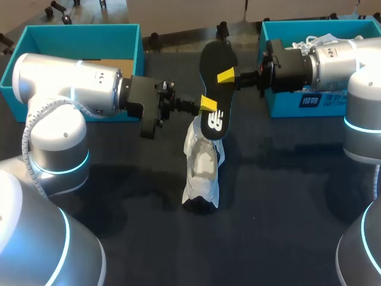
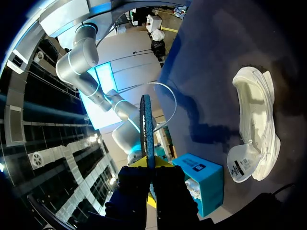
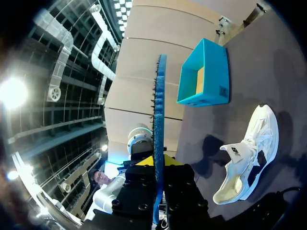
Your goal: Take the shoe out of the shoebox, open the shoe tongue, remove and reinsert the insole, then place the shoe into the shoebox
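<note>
A black insole point(image 1: 214, 89) is held upright in the air above the white shoe point(image 1: 202, 173), which lies on the dark table with its tongue pulled open. My left gripper point(image 1: 209, 103) is shut on the insole's lower part, and my right gripper point(image 1: 226, 75) is shut on its upper part from the other side. In the left wrist view the insole point(image 2: 146, 129) stands edge-on between the gripper's point(image 2: 148, 167) fingers, with the shoe point(image 2: 256, 129) off to the side. The right wrist view shows the insole point(image 3: 159, 120) edge-on in that gripper point(image 3: 158, 167), and the shoe point(image 3: 249, 158) below it.
A teal shoebox point(image 1: 297, 101) with a white shoe inside stands at the back right, behind my right arm. A second teal box point(image 1: 77, 36) sits at the back left, behind my left arm. Dark table lies all around the shoe.
</note>
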`<state>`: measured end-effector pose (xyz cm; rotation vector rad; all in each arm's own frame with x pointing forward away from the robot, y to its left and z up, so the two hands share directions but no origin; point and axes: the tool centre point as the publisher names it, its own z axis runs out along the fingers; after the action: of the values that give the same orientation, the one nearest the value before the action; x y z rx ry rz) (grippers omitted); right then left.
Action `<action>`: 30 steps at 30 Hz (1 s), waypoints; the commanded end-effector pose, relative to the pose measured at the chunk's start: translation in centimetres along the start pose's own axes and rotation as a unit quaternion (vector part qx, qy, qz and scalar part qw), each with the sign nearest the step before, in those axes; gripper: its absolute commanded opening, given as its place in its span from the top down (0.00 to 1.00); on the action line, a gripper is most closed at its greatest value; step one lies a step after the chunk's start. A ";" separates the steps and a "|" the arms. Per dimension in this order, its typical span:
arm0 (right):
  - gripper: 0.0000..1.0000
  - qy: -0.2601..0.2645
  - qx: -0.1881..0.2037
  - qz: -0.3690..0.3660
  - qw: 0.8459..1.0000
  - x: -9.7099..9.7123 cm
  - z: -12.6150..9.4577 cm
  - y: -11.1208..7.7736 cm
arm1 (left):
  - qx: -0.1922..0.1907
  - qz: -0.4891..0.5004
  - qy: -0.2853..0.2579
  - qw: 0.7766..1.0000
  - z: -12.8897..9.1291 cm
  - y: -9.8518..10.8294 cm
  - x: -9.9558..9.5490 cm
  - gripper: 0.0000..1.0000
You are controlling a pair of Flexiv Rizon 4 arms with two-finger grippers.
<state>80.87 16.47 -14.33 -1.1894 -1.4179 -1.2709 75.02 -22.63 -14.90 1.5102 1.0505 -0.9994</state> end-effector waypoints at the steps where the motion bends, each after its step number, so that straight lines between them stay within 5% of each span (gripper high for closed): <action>1: 1.00 0.001 -0.003 0.002 1.000 -0.4 0.2 0.2 | -0.001 -0.003 0.003 1.000 0.0 0.0 -0.2 0.89; 3: 1.00 0.000 -0.008 0.003 1.000 -0.6 0.1 0.3 | -0.001 -0.006 0.006 1.000 -0.3 0.0 -0.4 0.00; 22: 1.00 -0.003 -0.019 0.033 0.999 -3.9 -0.9 0.6 | 0.031 0.006 0.142 0.989 -4.4 1.5 0.0 0.00; 30: 1.00 -0.005 -0.013 0.042 0.999 -4.5 -0.7 0.6 | 0.054 -0.006 0.244 0.968 -4.7 2.4 -0.9 0.00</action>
<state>81.96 15.13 -18.40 -1.2651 -1.3462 -1.2350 76.89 -18.11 -13.76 1.7828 1.2631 -0.8085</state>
